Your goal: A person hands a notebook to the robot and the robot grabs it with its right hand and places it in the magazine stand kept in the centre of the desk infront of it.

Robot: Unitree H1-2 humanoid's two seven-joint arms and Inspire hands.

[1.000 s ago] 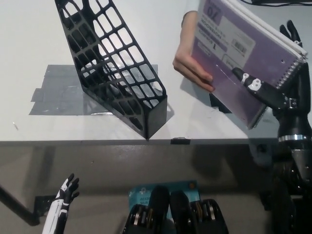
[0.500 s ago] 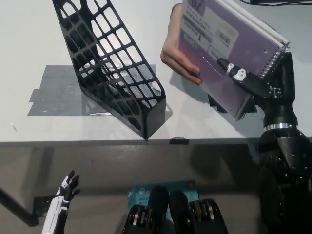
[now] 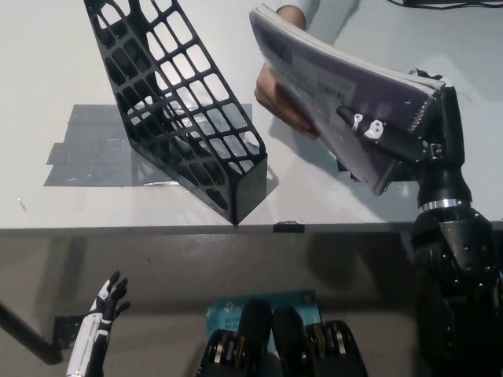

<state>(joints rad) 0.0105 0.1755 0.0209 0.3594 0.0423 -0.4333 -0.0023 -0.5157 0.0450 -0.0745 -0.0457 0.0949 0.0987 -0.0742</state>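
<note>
Handover: notebook held over bench
Right hand closed on its spiral edge, person's hand at the far edge; magazine stand apart, on grey tape (left hand low, fingers spread, empty).

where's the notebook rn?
Head view, upper right: notebook above the desk, gripped by the right hand and a person's hand, right of the magazine stand.

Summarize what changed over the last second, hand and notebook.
The right hand, shut on the notebook, has carried it left toward the magazine stand and tipped it more upright. The person's hand moved with it and seems still to be on its far edge. Stand, grey tape patch and low left hand unchanged.
</note>
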